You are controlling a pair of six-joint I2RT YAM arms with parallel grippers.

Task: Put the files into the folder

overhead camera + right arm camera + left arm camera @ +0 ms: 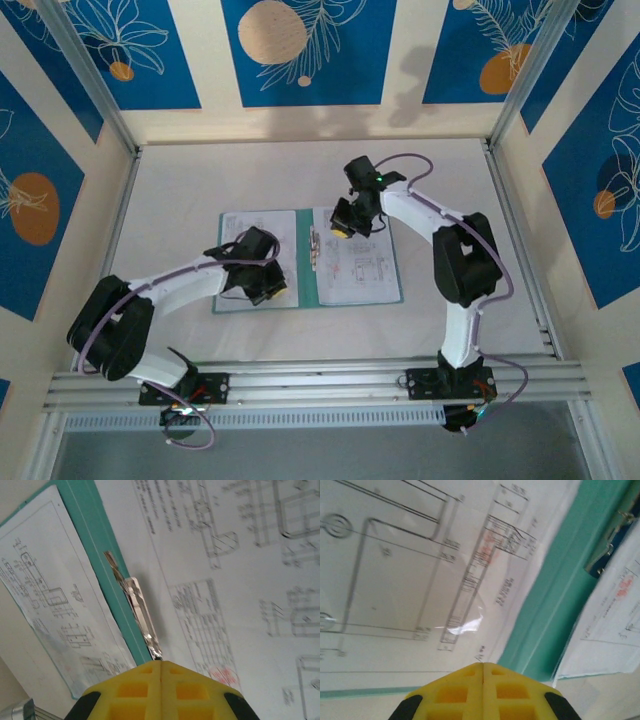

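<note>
The teal-green folder (308,272) lies open like a book in the middle of the table. A printed white sheet (248,224) of the files rests on its left half and another (366,268) on its right half. A metal clip (140,614) runs along the right half beside the spine (99,562). My left gripper (274,291) is shut over the lower right corner of the left sheet (415,580), near the spine (560,595). My right gripper (340,229) is shut over the top of the right sheet (240,580), its tip just right of the clip. Nothing sits between either pair of fingers.
Aluminium rails (320,380) cross the near edge where both arm bases are bolted. Upright frame posts (515,230) and patterned blue walls close in the table on three sides. The white tabletop (250,170) extends behind the folder.
</note>
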